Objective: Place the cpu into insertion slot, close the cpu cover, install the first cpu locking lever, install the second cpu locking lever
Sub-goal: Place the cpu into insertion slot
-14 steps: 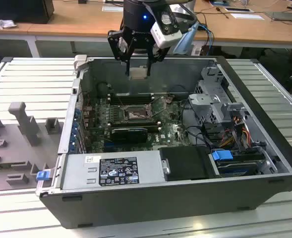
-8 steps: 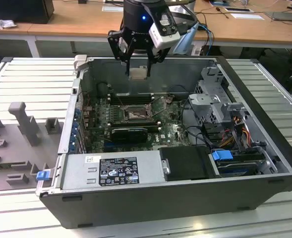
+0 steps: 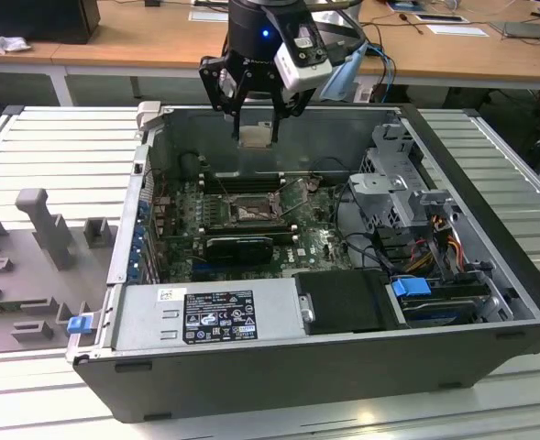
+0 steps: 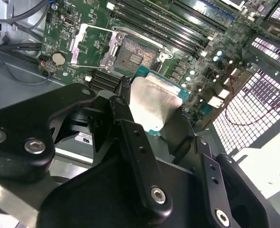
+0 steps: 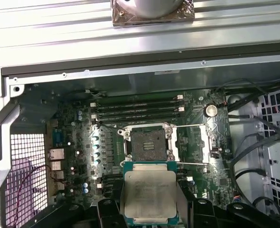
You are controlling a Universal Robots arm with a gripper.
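My gripper (image 3: 254,128) hangs above the open computer case, shut on the cpu (image 3: 255,137), a pale silvery square chip held flat between the two fingers. In both wrist views the cpu (image 4: 151,102) (image 5: 149,192) sits between the black fingers (image 4: 125,97). The insertion slot (image 3: 249,213) (image 4: 132,54) (image 5: 147,145) lies bare on the green motherboard, below the chip and apart from it. The cpu cover (image 4: 90,45) (image 5: 192,142) is swung open and stands at an angle beside the slot.
Long black memory slots (image 5: 140,109) run beside the socket. A silver power supply (image 3: 210,316) and a black box (image 3: 343,298) fill the case's near side. A drive cage (image 3: 393,188) and cables (image 3: 435,247) stand at the exterior view's right. Grey fixtures (image 3: 45,225) sit outside.
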